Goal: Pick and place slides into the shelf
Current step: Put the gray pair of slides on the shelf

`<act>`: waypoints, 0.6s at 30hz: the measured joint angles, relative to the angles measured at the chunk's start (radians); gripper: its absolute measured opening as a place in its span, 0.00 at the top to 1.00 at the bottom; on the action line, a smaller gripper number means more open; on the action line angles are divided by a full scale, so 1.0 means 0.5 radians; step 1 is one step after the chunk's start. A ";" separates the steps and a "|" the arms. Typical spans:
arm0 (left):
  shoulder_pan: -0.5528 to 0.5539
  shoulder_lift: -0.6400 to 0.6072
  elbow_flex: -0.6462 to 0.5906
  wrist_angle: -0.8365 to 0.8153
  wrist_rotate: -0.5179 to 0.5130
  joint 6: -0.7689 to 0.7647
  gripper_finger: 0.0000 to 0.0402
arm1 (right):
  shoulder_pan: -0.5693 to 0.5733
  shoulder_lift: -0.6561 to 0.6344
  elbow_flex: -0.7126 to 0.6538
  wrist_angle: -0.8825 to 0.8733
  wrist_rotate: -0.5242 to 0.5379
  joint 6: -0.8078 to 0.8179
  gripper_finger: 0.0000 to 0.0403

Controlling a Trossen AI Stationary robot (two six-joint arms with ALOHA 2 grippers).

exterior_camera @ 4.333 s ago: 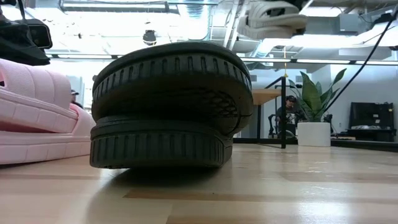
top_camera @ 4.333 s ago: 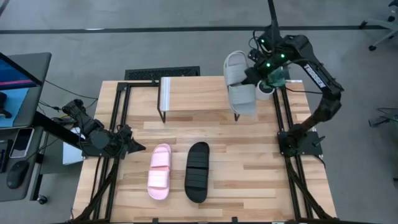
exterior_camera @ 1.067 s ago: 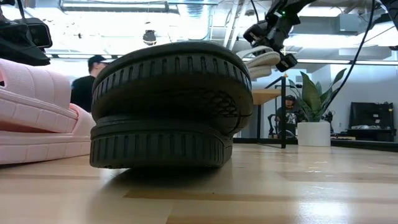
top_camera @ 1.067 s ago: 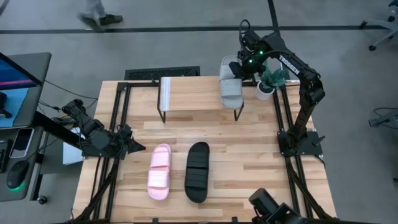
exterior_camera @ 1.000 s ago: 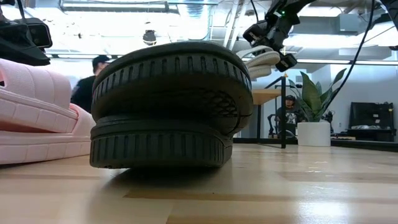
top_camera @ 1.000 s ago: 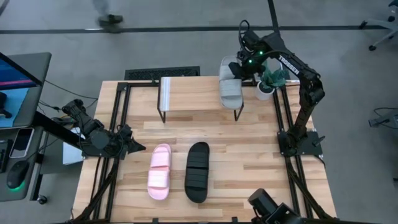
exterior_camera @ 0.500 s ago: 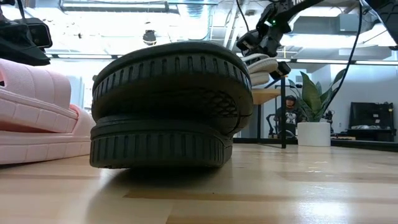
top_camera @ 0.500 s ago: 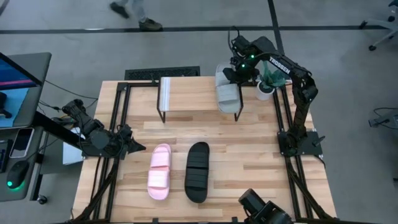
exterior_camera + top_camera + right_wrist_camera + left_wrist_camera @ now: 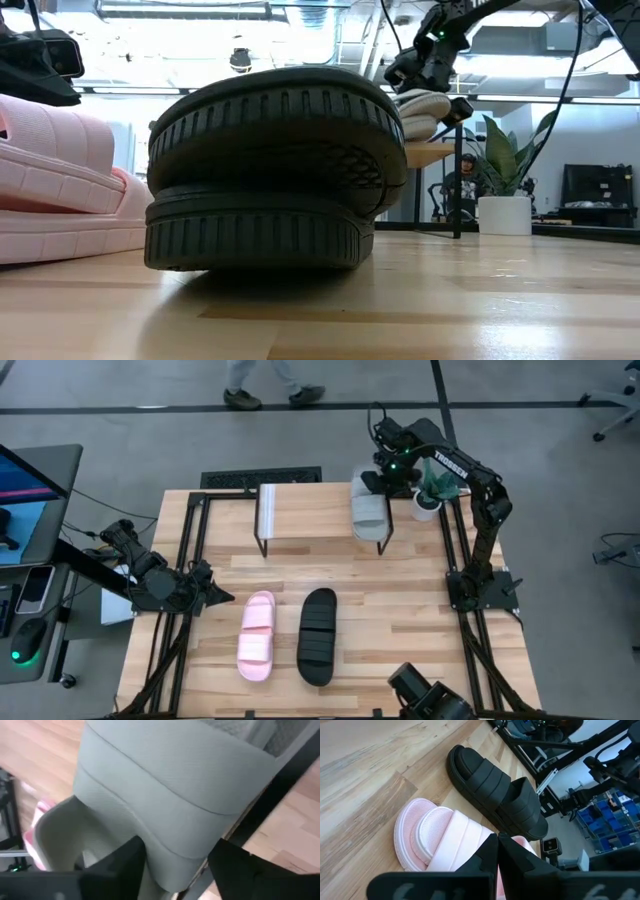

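Observation:
The light grey slide (image 9: pixel 368 512) lies sole-down on the right end of the shelf (image 9: pixel 310 510), seen in the low view as the grey slide (image 9: pixel 425 103) on the plank. My right gripper (image 9: pixel 175 870) is open over its far end, with a finger on either side of the slide's side wall beside the strap (image 9: pixel 170 795). The pink slide (image 9: pixel 256 636) and the black slide (image 9: pixel 317 636) lie side by side on the table's near half. My left gripper (image 9: pixel 498 855) is shut on nothing at the table's left edge, just short of the pink slide (image 9: pixel 440 840). My right gripper comes at the grey slide slanting down from the far right, its fingers (image 9: pixel 122 862) apart around the slide's edge by the strap. I cannot tell whether either finger touches the slide. The slide rests on the shelf top.
A white pot with a plant (image 9: pixel 427 503) stands just right of the shelf. The shelf's left and middle parts are bare wood. Black frame rails (image 9: pixel 190 550) run along both table sides. A person (image 9: pixel 265 385) walks on the floor beyond the table.
My right gripper has gone a little toward the table's left and down with the grey slide. The slide, which hung tilted over the shelf's far right corner, now lies flat on the shelf's right end.

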 joint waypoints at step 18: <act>0.000 0.000 0.000 -0.001 0.000 0.000 1.00 | -0.059 -0.002 0.000 -0.013 0.011 -0.105 0.58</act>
